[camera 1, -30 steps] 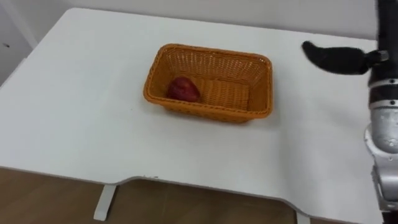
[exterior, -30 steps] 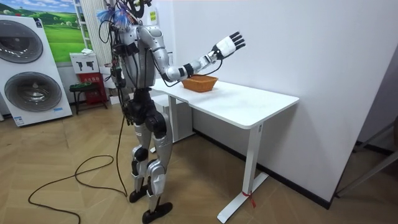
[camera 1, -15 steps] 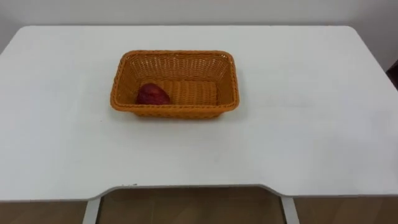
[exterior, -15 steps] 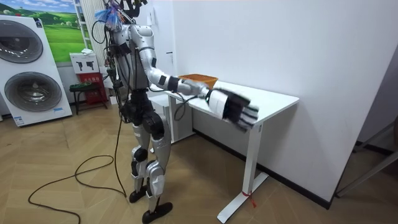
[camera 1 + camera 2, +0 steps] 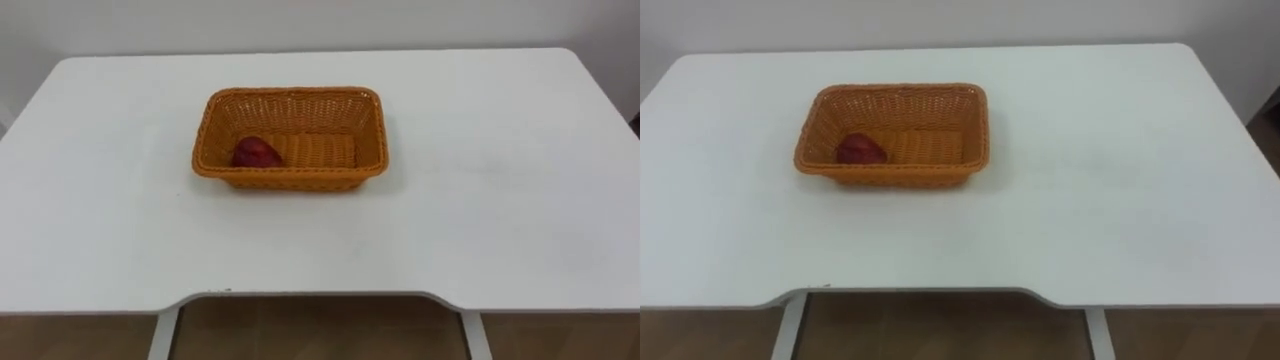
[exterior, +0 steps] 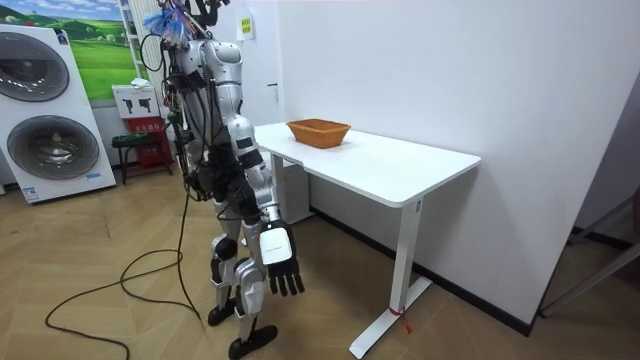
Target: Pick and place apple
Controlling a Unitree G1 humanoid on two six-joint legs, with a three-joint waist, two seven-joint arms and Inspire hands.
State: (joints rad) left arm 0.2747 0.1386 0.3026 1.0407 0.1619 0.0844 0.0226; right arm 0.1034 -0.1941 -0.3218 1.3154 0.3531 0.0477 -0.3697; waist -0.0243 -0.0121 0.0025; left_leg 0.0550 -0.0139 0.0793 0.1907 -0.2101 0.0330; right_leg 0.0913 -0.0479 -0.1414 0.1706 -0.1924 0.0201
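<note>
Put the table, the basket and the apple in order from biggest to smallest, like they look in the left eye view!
1. white table, widest by far.
2. orange wicker basket, standing on it.
3. red apple, lying in the basket's left end.
Nearness changes nothing: each holds the next.

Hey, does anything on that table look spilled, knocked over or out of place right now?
Nothing stands out. The wicker basket sits upright and level on the white table, the red apple lies inside it at its left end, and nothing is spilled. The right robot hand hangs open beside the robot's leg.
</note>
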